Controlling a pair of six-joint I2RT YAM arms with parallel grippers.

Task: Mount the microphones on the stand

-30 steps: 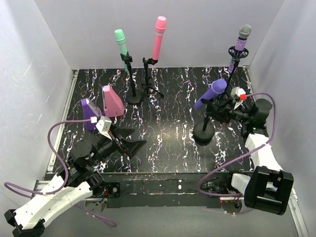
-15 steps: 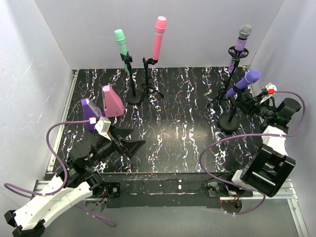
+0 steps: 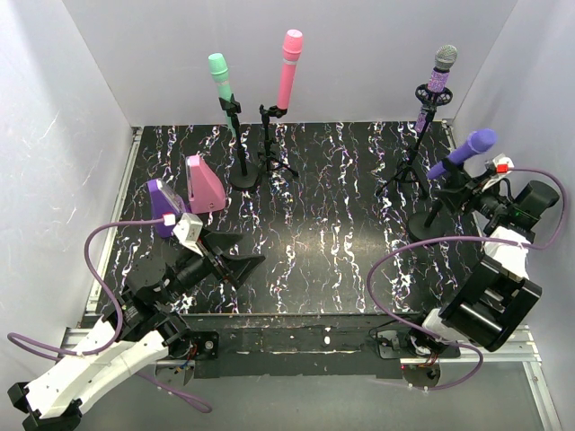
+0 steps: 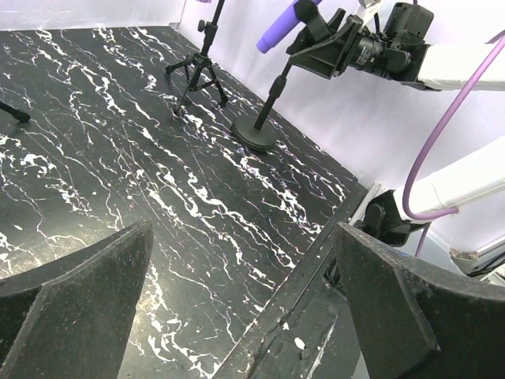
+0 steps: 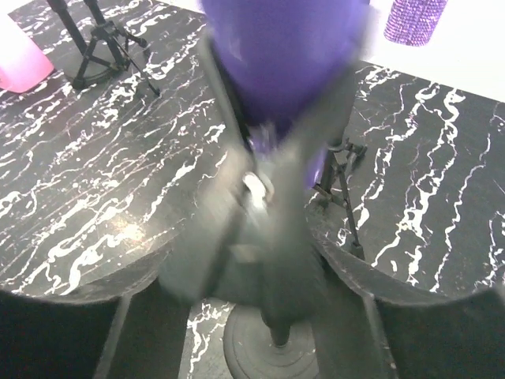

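Only the blurred right wrist view shows the plain purple microphone (image 5: 284, 55) clipped in its round-base stand (image 5: 272, 347) between the right gripper (image 3: 456, 186) fingers; whether they grip, I cannot tell. The left gripper (image 3: 252, 250) gapes wide. The stand has shifted right, toward the wall.

The plain purple microphone (image 3: 469, 149) with its round-base stand (image 3: 423, 228) has been carried from the middle-right of the table toward the right wall by the right gripper (image 3: 458, 192), and the microphone is now tilted more.
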